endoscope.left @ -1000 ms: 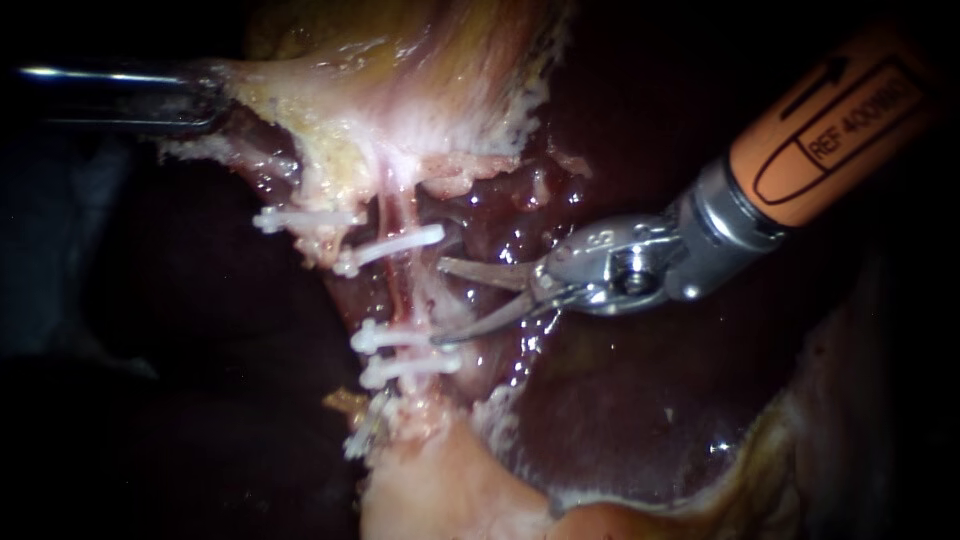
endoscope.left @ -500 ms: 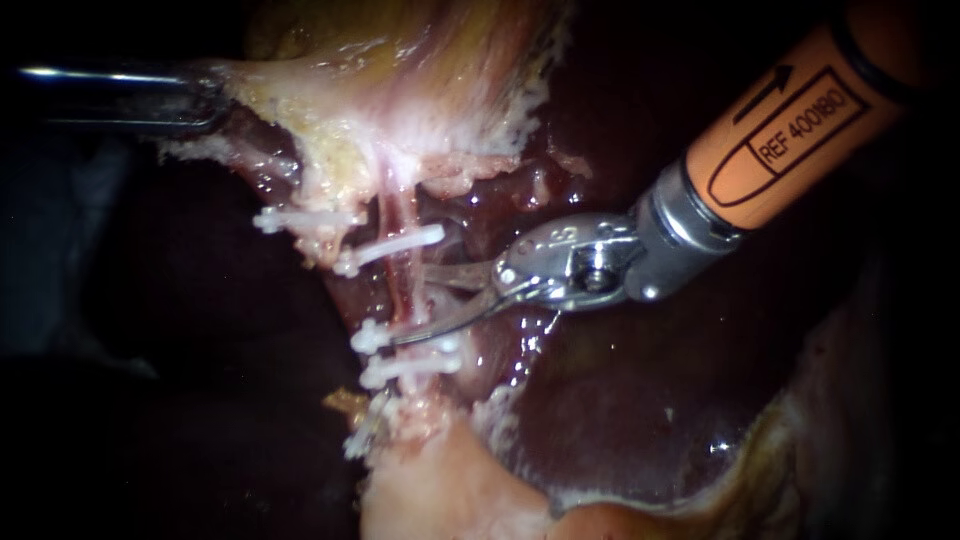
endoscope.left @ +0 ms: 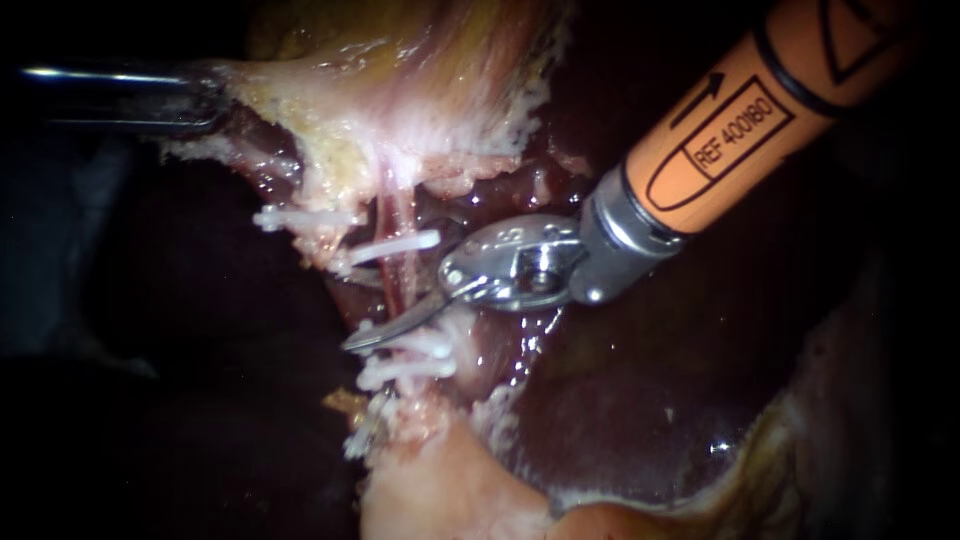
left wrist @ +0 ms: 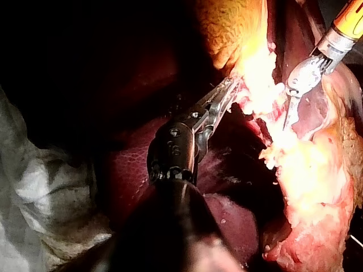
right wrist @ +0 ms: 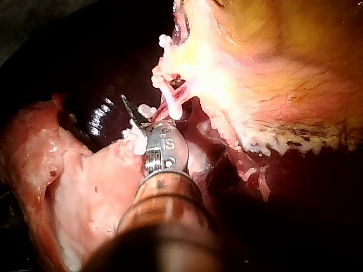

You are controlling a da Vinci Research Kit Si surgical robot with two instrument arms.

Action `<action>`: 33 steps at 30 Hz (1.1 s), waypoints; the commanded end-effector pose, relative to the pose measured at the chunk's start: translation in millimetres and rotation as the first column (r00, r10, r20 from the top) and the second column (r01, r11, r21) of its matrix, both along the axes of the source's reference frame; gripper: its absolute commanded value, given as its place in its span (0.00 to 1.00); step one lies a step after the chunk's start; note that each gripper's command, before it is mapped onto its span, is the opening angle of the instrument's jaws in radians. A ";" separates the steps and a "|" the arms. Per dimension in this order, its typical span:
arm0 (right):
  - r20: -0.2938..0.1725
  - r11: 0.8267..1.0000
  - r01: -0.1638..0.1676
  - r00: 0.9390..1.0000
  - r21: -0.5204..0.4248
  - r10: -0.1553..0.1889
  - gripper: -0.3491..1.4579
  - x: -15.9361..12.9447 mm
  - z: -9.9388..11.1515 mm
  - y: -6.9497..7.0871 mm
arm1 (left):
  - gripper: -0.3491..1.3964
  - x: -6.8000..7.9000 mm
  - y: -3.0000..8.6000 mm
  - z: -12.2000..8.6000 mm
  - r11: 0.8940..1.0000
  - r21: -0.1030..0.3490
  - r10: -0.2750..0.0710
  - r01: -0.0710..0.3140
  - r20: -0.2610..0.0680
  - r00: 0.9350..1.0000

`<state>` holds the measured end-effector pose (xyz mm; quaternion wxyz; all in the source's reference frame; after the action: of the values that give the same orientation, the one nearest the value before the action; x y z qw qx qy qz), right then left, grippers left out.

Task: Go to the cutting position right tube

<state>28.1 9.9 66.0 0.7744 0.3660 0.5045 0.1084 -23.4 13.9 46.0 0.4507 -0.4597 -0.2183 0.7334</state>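
Holding jaws wide apart, right instrument [endoscope.left: 385,312] straddling the right tube [endoscope.left: 398,215] between upper clip [endoscope.left: 400,245] and lower clips [endoscope.left: 415,350]. Probably handling as soft, slick, thin, easily torn; taking it mid-span only. Clamping pale tissue [left wrist: 255,68] with left instrument [left wrist: 227,93].

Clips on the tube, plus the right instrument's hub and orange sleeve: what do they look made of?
Clips: probably plastic, white, matte, no glint. Hub of the right instrument: bare metal, polished, with bright reflections. Sleeve: orange, smooth, dull sheen with printed marks; likely plastic or a coating, can't tell which.
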 end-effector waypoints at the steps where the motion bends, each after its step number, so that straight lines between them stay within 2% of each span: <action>1: -0.003 1.000 -0.002 1.000 0.004 0.002 0.94 0.2 0.0 -0.1 | 0.00 0.0 0.0 0.0 1.000 0.000 -0.001 0.001 0.000 1.000; 13: -0.035 0.998 -0.030 0.999 0.052 0.032 0.92 2.3 0.0 -0.4 | 0.00 -0.1 0.1 0.1 1.000 0.000 -0.001 0.001 -0.001 1.000; 21: -0.046 0.994 -0.045 0.998 0.099 0.049 0.92 2.7 -0.7 -0.7 | 0.00 -0.1 0.1 0.1 1.000 0.000 -0.001 0.001 -0.001 1.000; 25: -0.069 0.992 -0.037 0.997 0.124 0.046 0.92 2.7 -2.0 -1.2 | 0.00 -0.1 0.1 0.1 1.000 0.000 -0.001 0.001 -0.001 1.000; 33: -0.128 0.984 -0.014 0.991 0.177 0.037 0.92 2.6 -6.6 -1.9 | 0.00 0.0 0.1 0.2 1.000 0.000 0.000 0.000 0.000 1.000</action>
<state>30.7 8.0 58.9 0.7008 0.4344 0.5485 0.1389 -23.4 14.0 46.2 0.4513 -0.4593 -0.2176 0.7335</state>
